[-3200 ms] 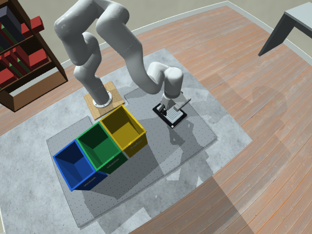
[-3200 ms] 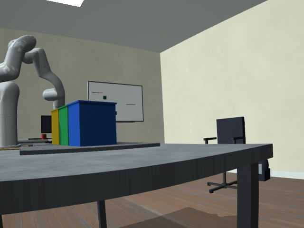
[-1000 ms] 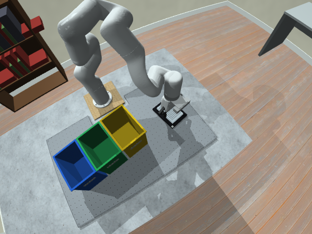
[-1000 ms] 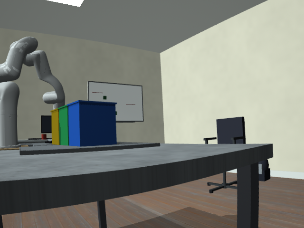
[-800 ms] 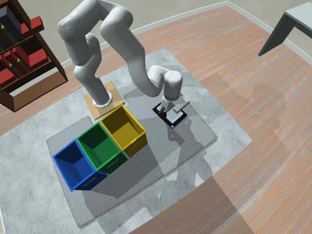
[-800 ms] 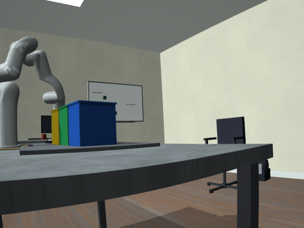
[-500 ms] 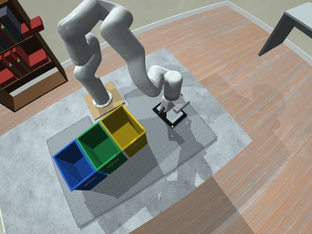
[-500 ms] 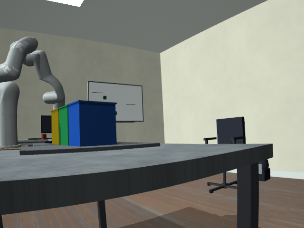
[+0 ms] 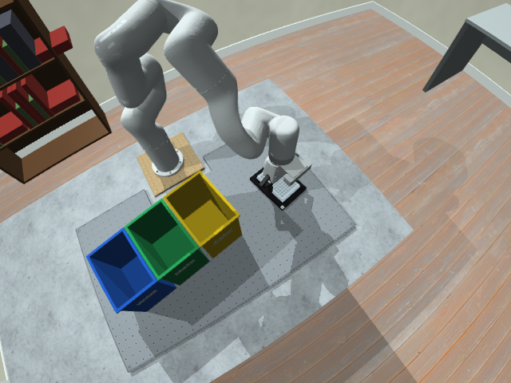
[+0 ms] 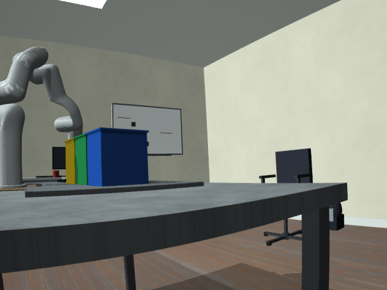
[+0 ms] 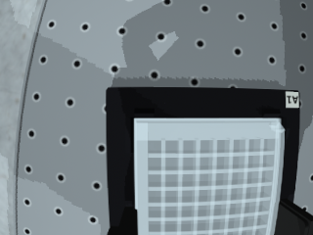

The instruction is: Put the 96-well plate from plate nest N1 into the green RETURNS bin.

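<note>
Starting at the left of the top view, we see the three bins in a row, all upright: the blue bin, then the green RETURNS bin touching it, then the yellow bin. Moving right, well apart from them, we find the black plate nest N1 with the white 96-well plate seated in it. The gripper is down over it, its fingers clamped across the plate at a wide spread. From the wrist view the plate sits square in the nest, so we judge the grasp made but the lift not yet begun.

Next we need a straight rise to free the plate from the nest, then a carry leftward, high enough to pass over the yellow bin's rim. We must stop above the green opening, the middle one, before releasing, and avoid nudging any wall.
</note>
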Motion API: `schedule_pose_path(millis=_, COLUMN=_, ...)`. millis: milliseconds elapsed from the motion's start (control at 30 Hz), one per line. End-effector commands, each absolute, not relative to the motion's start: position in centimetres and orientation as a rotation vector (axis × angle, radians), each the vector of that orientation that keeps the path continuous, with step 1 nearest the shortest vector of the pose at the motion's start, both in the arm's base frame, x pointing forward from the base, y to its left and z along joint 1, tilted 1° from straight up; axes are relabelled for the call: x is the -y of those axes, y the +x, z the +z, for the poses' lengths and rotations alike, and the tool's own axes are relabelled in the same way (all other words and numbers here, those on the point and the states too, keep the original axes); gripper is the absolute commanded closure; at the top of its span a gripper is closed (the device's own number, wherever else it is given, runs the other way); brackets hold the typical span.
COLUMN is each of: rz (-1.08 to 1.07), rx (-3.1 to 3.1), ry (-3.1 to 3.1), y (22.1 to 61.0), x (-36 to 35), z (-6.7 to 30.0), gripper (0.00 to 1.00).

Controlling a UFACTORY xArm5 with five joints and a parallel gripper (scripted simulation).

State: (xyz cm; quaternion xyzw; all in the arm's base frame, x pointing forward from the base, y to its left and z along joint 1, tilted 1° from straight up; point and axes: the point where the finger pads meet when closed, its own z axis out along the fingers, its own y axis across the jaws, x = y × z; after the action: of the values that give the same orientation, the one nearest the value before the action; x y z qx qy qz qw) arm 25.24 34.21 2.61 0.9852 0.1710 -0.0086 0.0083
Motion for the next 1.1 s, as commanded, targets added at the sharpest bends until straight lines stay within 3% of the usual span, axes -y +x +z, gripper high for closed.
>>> schedule_pose_path(millis=0, rz=-0.022, rx=-0.535, ry=3.082, y=25.3, x=-34.3, z=2.8, gripper=1.0)
schedule_pose_path(millis=1067, rz=-0.022, rx=-0.535, ry=3.082, y=25.3, x=-34.4, z=4.0, gripper=1.0)
